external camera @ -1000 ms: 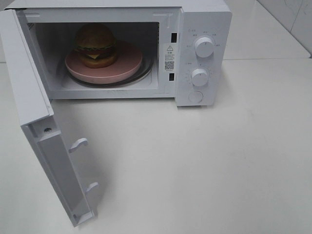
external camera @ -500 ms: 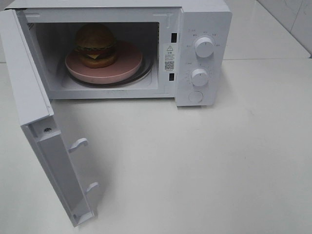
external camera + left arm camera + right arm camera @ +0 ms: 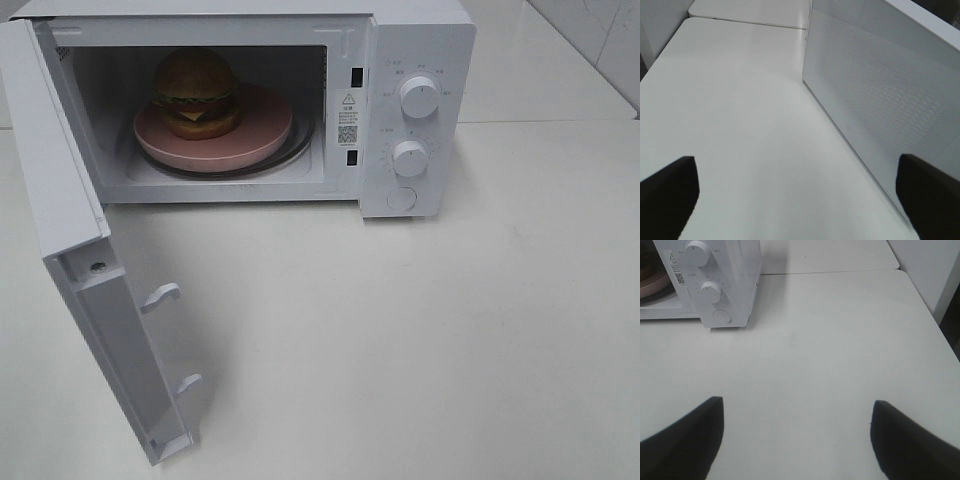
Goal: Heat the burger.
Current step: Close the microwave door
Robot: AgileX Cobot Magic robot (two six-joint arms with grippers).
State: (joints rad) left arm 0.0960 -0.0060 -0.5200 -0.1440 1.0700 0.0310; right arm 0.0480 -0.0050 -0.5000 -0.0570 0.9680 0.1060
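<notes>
The burger [image 3: 196, 92] sits on a round pink plate [image 3: 262, 128] inside the white microwave [image 3: 420, 40], toward the left of the cavity. The microwave door [image 3: 75, 250] is swung wide open to the left. Neither arm shows in the exterior high view. In the left wrist view my left gripper [image 3: 800, 197] is open over bare table, beside the perforated outer face of the door [image 3: 880, 90]. My right gripper [image 3: 796, 437] is open and empty over the table, in front of and to the right of the microwave's control panel [image 3: 715, 285].
The panel has two knobs [image 3: 418, 97] [image 3: 409, 158] and a round button [image 3: 401, 198]. The white table [image 3: 400, 330] stretches in front of and to the right of the microwave. The table's right edge [image 3: 930, 315] shows in the right wrist view.
</notes>
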